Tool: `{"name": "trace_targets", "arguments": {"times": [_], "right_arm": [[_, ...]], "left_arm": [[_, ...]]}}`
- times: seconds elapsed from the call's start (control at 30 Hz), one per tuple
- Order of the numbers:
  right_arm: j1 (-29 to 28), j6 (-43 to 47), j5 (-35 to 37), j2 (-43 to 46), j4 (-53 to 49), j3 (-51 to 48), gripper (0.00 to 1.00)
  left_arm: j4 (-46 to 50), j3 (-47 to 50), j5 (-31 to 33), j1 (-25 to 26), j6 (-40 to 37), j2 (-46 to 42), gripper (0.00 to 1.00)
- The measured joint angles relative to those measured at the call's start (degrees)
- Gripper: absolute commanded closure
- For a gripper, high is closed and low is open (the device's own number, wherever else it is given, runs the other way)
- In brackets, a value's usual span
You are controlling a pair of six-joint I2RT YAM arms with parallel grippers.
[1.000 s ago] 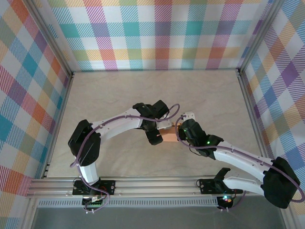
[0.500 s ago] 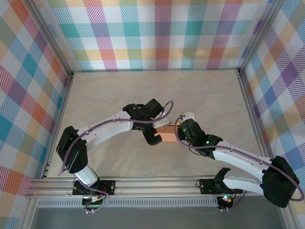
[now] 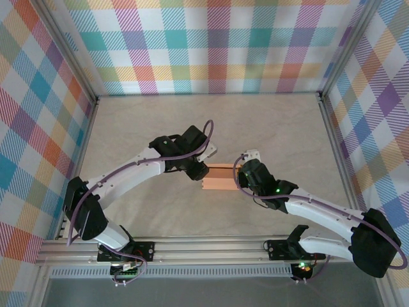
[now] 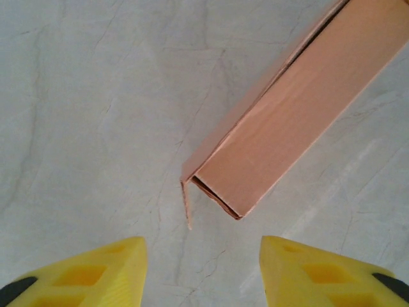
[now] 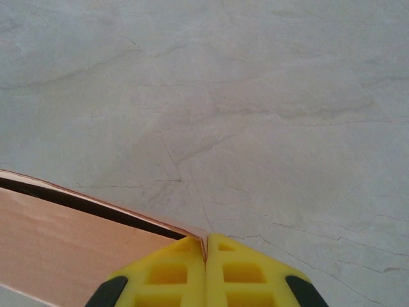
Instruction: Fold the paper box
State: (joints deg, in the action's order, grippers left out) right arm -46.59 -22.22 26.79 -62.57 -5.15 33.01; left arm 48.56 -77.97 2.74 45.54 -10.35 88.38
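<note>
The right gripper [image 5: 206, 254] pinches a thin edge of the salmon paper box [image 3: 218, 177] on the table [image 3: 275, 128]. The left gripper [image 4: 201, 256] hangs spread, just short of the box's open end.

Left arm [image 3: 124, 178] runs from its base at bottom-left, arcing up and right toward mid-view. Left gripper [image 4: 201, 249] angled downward, yellow fingers [image 4: 96, 272] apart, nothing between them. Right arm [image 3: 319, 211] comes in low from bottom-right, wrist toward centre. Right gripper [image 5: 206, 246] has fingers pressed together, pinching a thin edge of the paper box [image 5: 64, 249]. Grippers near each other, not touching.
</note>
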Motion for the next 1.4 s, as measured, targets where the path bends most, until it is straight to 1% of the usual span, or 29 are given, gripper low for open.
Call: {"name": "trace_targets", "arguments": {"times": [0.1,0.23,0.37,0.6,0.77,0.93,1.13,1.4], "right_arm": [[0.0,0.0,0.0,0.0,0.0,0.0,1.0],[0.0,0.02,0.0,0.0,0.0,0.0,1.0],[0.0,0.39,-0.2,-0.09,-0.02,0.11,1.0],[0.0,0.44,-0.42,-1.09,0.04,0.81,1.0],[0.0,0.44,-0.42,-1.14,0.04,0.85,1.0],[0.0,0.44,-0.46,-1.14,0.04,0.85,1.0],[0.0,0.42,-0.39,-1.14,0.02,0.85,1.0],[-0.11,0.39,0.04,-1.36,0.07,0.85,1.0]], "left_arm": [[0.5,-1.25,0.96,-0.74,0.94,1.53,0.6],[0.79,-2.34,1.38,-1.25,1.9,3.54,0.64],[0.83,-2.8,1.22,-1.25,2.01,4.55,0.66],[0.81,-3.63,0.11,-1.44,2.21,6.78,0.75],[0.83,-3.63,-0.44,-1.44,2.64,7.63,0.92],[0.83,-3.72,-0.81,-1.51,3.48,7.67,1.0],[0.44,-3.72,-0.94,-1.51,6.49,7.67,1.0],[-1.14,-3.72,-0.76,-1.62,19.26,7.69,1.0]]}}
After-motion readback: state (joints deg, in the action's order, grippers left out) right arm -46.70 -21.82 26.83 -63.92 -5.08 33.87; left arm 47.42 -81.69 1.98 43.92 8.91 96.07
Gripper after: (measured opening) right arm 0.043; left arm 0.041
